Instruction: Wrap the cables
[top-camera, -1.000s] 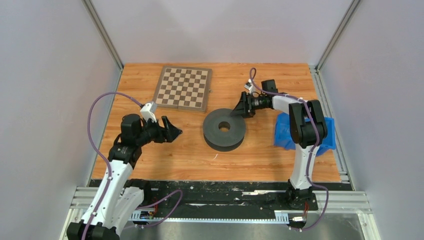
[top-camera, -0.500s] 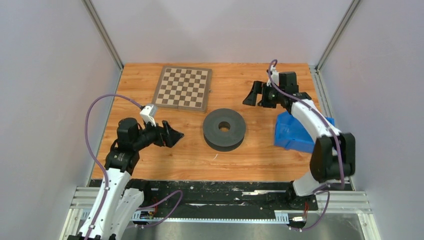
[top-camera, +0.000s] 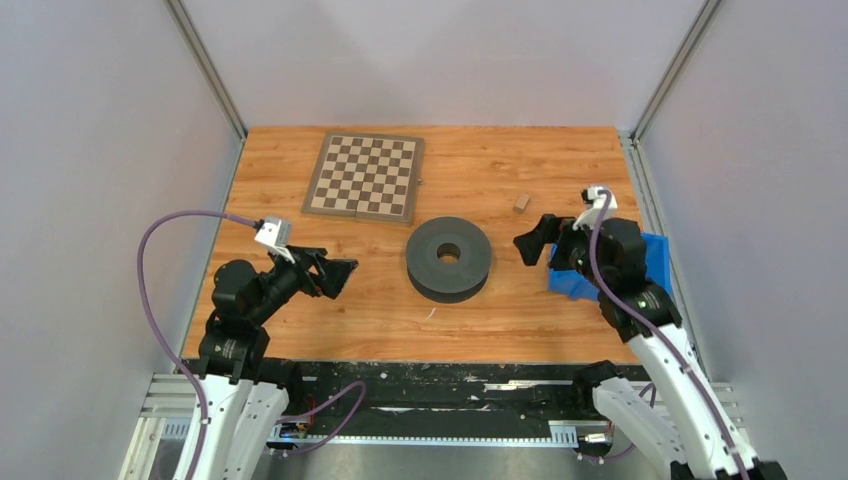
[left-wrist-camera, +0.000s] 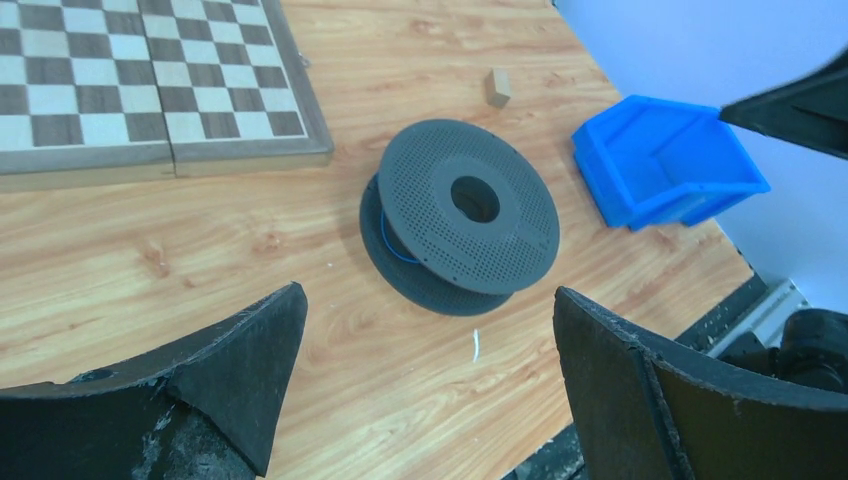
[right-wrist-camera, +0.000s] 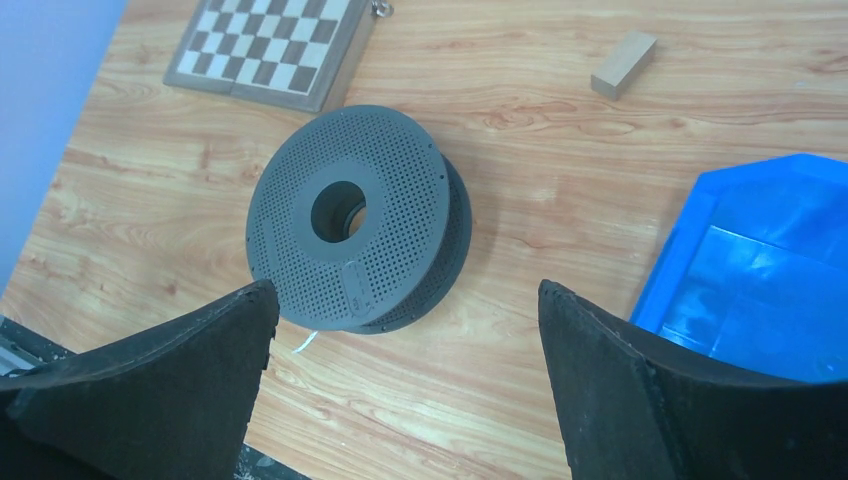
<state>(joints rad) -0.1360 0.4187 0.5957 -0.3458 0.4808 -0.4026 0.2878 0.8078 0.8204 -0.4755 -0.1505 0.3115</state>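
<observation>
Spool (top-camera: 449, 258) of dark grey perforated plastic lies flat on one flange near the middle of the wooden table (top-camera: 500, 310), with a chessboard (top-camera: 365, 177) beyond it to the left and a small wooden block (top-camera: 521, 203) beyond it to the right. Of the cables (left-wrist-camera: 476, 345), only a short, thin pale strand shows, lying loose on the wood just beside the near edge of the spool; the left wrist view also shows a fine blue line between the two flanges, too thin to make out further. The left gripper (top-camera: 338, 272) hangs above the table to the left of the spool, pointed toward it, its fingers spread wide with nothing between them. The right gripper (top-camera: 535, 243) hangs to the right of the spool, in front of a blue bin (top-camera: 572, 283), and its fingers too stand wide apart and empty. Neither gripper touches the spool or the strand.
</observation>
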